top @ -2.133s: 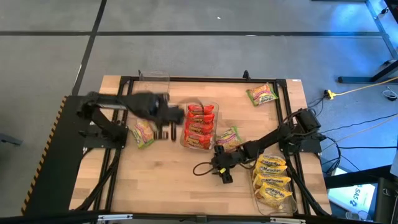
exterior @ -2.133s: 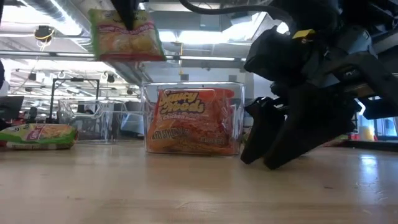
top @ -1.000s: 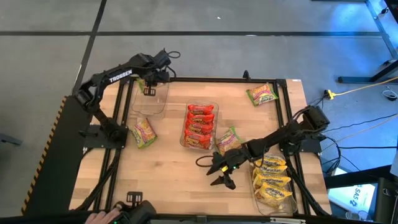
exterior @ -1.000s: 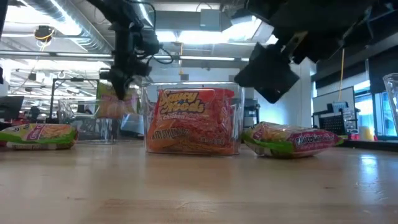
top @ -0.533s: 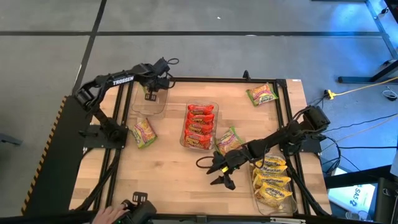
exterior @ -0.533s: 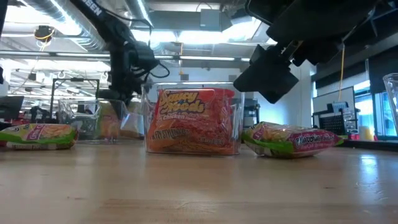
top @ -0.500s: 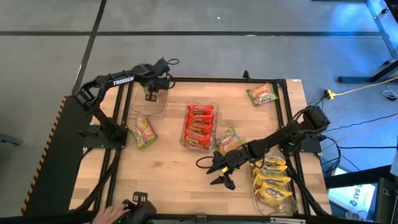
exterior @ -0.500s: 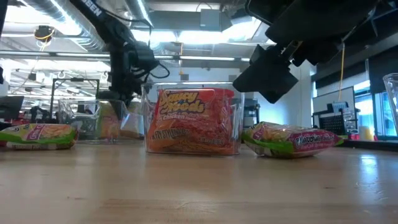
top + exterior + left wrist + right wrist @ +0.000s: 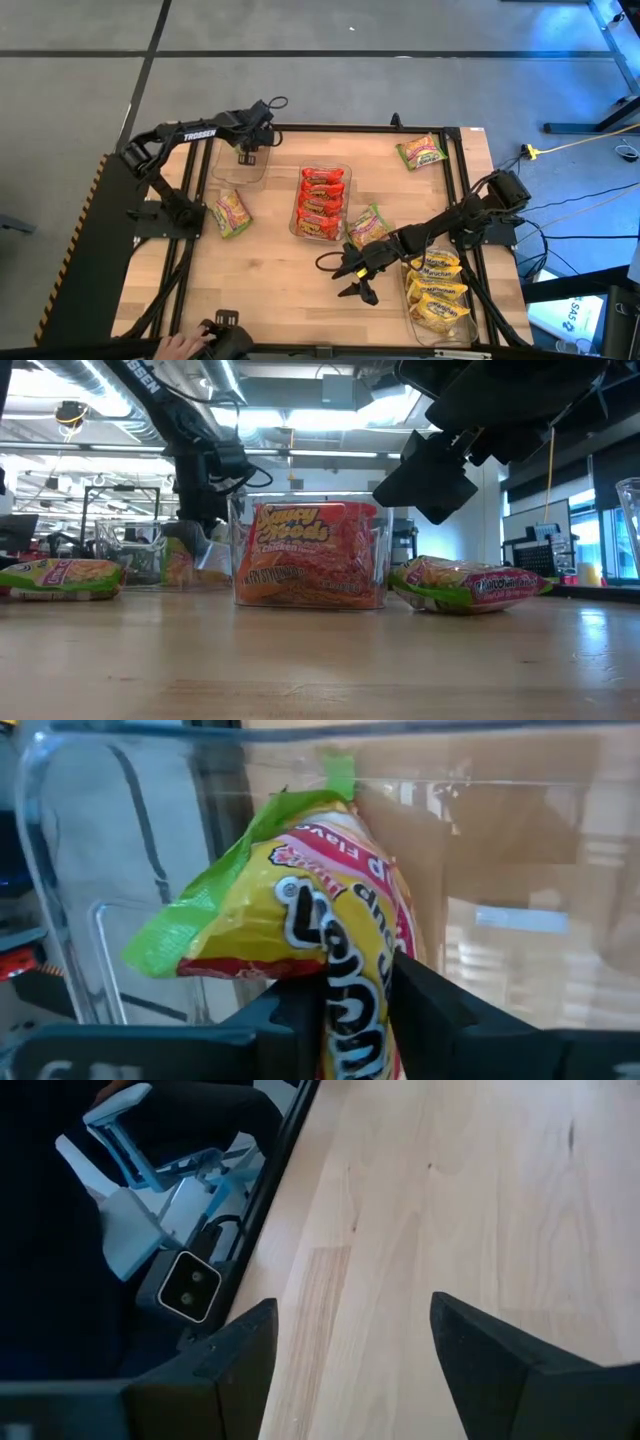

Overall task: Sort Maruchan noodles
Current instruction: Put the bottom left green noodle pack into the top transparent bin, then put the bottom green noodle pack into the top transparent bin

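My left gripper (image 9: 245, 153) reaches down into the clear tray (image 9: 240, 170) at the table's far left and is shut on a green-edged noodle packet (image 9: 300, 910). This packet also shows through the tray wall in the low view (image 9: 178, 560). Red packets fill the middle tray (image 9: 322, 203), and yellow packets fill the tray (image 9: 438, 292) at the near right. Three green packets lie flat on the wood: left (image 9: 230, 213), centre (image 9: 366, 224) and far right (image 9: 421, 152). My right gripper (image 9: 354, 281) hangs open over bare wood near the centre packet. My left gripper pinches the green packet between its two fingers (image 9: 425, 1005) at the end nearest the wrist (image 9: 352, 1020). The fingers slant steeply down from above into the tray. The packet stands on edge inside the tray, its green sealed end (image 9: 338, 775) pointing away from the fingers.
A black frame (image 9: 330, 128) borders the table. The right arm (image 9: 450, 225) crosses above the yellow tray. A person's hand with a dark device (image 9: 205, 342) shows at the near edge. Bare wood (image 9: 270, 290) lies at the near middle.
My left gripper has come down into the far-left clear tray with the green packet. The packet has sunk from above the tray's rim to within its walls. My right arm has risen and shifted a little sideways.
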Available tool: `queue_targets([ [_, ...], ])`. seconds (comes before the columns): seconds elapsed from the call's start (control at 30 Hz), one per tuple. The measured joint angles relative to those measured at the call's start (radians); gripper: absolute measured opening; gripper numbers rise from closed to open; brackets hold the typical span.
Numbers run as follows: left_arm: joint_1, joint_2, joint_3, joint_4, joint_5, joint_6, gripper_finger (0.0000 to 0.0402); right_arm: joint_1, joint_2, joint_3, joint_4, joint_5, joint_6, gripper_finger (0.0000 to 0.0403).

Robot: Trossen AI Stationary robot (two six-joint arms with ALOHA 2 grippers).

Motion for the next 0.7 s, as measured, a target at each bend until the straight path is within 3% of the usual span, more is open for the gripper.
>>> queue_targets([
  [0.27, -0.035, 0.0, 0.007, 0.095, -0.162, -0.03, 0.0117, 0.0, -0.002, 0.0, 0.002, 0.026, -0.016, 0.0237],
  [0.7, -0.046, -0.005, 0.074, 0.039, -0.193, -0.103, 0.0117, 0.0, -0.002, 0.001, -0.004, 0.021, -0.016, 0.0237],
])
